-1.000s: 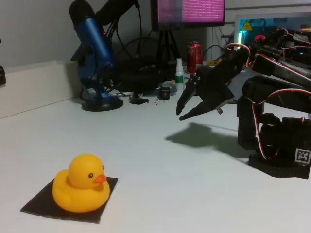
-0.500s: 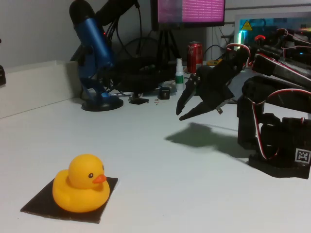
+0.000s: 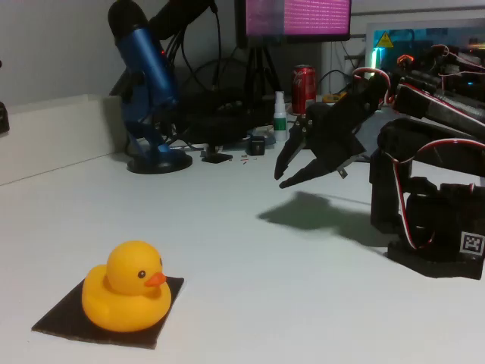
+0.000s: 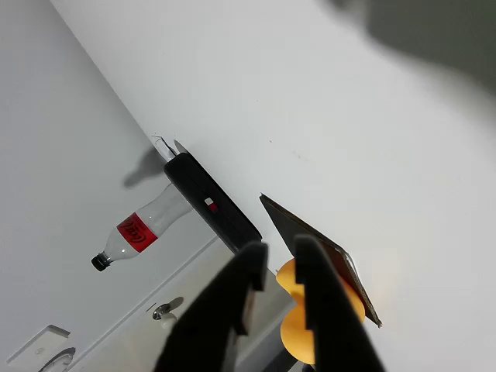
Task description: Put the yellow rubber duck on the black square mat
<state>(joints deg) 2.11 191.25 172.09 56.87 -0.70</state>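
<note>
Gripper: the black gripper (image 3: 292, 168) hangs in the air over the right half of the white table (image 3: 250, 258), fingers pointing down and left in the fixed view. They look a bit spread there, with nothing between them. In the wrist view the two fingers (image 4: 232, 310) sit close together with just a thin gap, holding nothing.

Arm: black arm (image 3: 409, 144) with red and white wires, its base at the right edge of the table, with a square tag on it. It throws a dark shadow on the tabletop right under the gripper.

Open room: honestly loads of it. The whole stretch of bare table between the gripper and the duck is free, and so is the front edge.

Duck: the yellow rubber duck (image 3: 129, 297) sits upright on the black square mat (image 3: 57, 320), way over at the front left and well apart from the gripper. Beak points right in the fixed view. In the wrist view you catch it past the fingertips.

Mat edges: the duck takes up most of the middle. Dark corners poke out on the left, at the back right and along the front. The mat lies flat, near the table's front edge.

Back edge: pretty cluttered. A blue microphone (image 3: 148, 83) on a round stand, a red can (image 3: 304, 87), a small white bottle (image 3: 280, 117) with a green band, cables, a tripod.

Left side: a pale raised ledge (image 3: 53, 136) runs along the table there.

Wrist view extras: a clear soda bottle (image 4: 139, 229) with a red label and a flat black device (image 4: 213, 205), both past the mat.
</note>
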